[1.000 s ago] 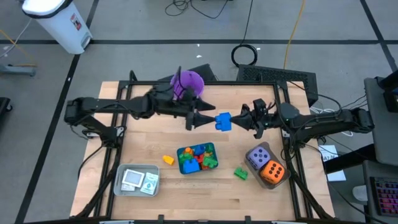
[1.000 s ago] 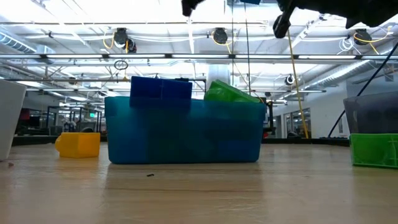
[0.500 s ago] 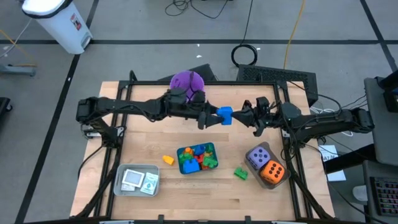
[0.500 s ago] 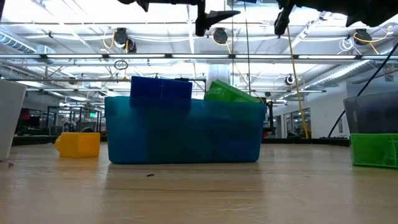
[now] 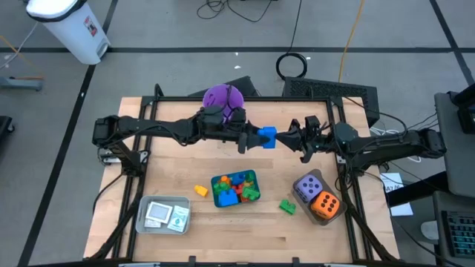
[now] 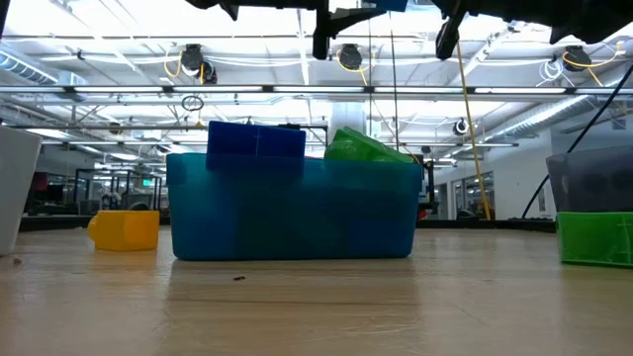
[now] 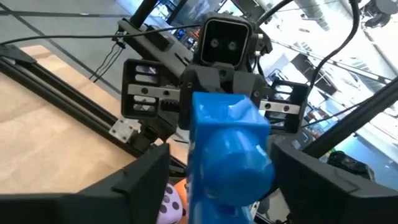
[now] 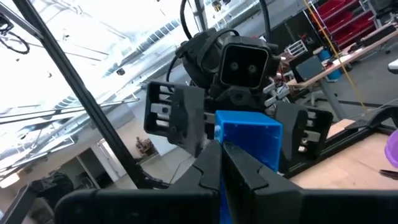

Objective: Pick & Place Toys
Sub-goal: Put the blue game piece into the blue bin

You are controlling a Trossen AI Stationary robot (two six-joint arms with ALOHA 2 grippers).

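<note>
You can't see all of the glossy blue plastic building brick (image 5: 267, 138): in the right wrist view the right gripper (image 8: 221, 163) covers its lower part. Its long axis runs front-back between the arms, above the table's (image 5: 178, 174) far middle. The right gripper is pinched on one side. The left gripper's (image 7: 219, 163) fingers (image 7: 142, 175) flank the other side; contact isn't clear.

The table (image 5: 171, 178) is pale wood with a matt, fine-grained top. The blue brick (image 7: 227, 152) looks like smooth, glossy plastic. The teal tray (image 6: 292, 213) is translucent plastic. Both arms are matt dark; the frame rails (image 5: 349, 211) look like black metal
</note>
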